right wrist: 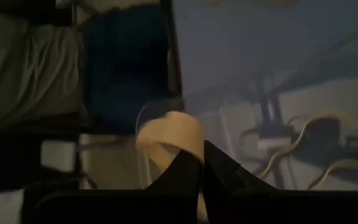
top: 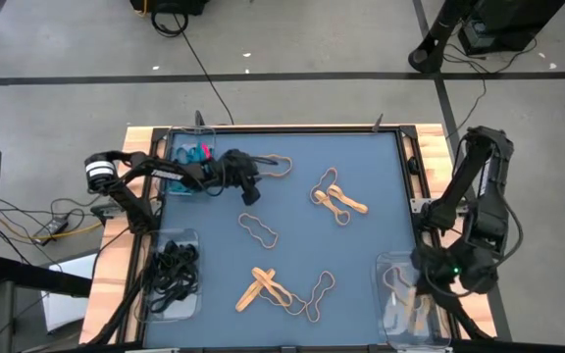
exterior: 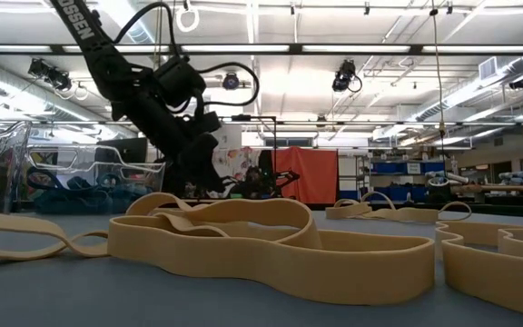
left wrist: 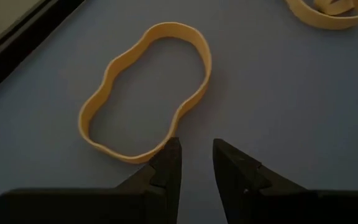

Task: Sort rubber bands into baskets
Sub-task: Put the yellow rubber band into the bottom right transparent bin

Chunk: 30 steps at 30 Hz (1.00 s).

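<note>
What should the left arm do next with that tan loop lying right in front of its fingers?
Probably ease down and forward so the slightly parted left gripper straddles the near edge of the tan rubber band, then close. The band lies flat on the blue mat, apart from the others, not yet gripped.

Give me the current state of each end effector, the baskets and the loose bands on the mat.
Left end effector: open, empty, just above a tan band lying flat.
Right end effector: shut on a tan band, over the near-right basket.
Far-left basket: holds teal bands.
Near-left basket: holds black bands.
Loose tan bands: scattered on the blue mat, unsorted.
</note>
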{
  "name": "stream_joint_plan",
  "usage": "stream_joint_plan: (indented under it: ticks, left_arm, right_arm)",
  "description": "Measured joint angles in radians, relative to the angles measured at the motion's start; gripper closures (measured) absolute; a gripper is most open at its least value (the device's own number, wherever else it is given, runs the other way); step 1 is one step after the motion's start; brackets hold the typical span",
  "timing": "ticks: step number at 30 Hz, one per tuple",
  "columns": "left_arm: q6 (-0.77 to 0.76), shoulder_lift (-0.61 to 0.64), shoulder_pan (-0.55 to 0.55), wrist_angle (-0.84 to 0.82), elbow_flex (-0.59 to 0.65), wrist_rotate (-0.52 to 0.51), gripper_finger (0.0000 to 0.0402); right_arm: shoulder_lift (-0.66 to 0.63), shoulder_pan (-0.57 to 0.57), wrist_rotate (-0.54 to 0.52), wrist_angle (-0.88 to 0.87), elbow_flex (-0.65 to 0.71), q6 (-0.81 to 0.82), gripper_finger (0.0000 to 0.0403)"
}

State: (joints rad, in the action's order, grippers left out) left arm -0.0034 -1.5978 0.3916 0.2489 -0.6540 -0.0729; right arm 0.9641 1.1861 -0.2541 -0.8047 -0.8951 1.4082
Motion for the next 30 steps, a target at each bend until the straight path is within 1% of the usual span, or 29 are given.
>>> stream_joint_plan:
  ticks: [3,7,11,14,17,20,24,27,30]
  left_arm:
    - [0.015,0.000,0.018,0.002,0.000,0.000,0.0305]
    - [0.049,0.000,0.032,0.008,0.000,-0.001,0.0305]
    - [0.057,0.000,0.034,0.015,0.000,-0.001,0.0300]
    - [0.058,0.000,0.034,0.015,0.000,-0.004,0.0283]
    - [0.059,0.000,0.034,0.016,0.000,-0.012,0.0252]
    - [0.060,0.000,0.034,0.023,0.000,-0.013,0.0216]
    - [0.078,-0.001,0.034,0.040,-0.001,-0.014,0.0178]
    - [0.082,-0.026,0.034,0.039,-0.019,-0.009,0.0169]
    - [0.097,-0.088,0.034,0.033,-0.054,-0.004,0.0170]
  right_arm:
    - [-0.002,0.029,0.021,-0.016,0.000,0.084,0.0389]
    - [0.022,0.049,0.060,-0.102,0.000,0.235,0.0389]
    - [0.074,0.052,0.106,-0.162,0.000,0.298,0.0388]
    - [0.119,0.052,0.127,-0.161,0.000,0.317,0.0386]
    - [0.163,0.052,0.139,-0.163,0.000,0.348,0.0378]
    - [0.209,0.052,0.154,-0.173,0.000,0.378,0.0362]
    - [0.260,0.051,0.153,-0.177,0.000,0.381,0.0326]
    - [0.278,0.043,0.140,-0.195,0.000,0.384,0.0298]
    - [0.289,0.040,0.075,-0.188,0.000,0.380,0.0278]
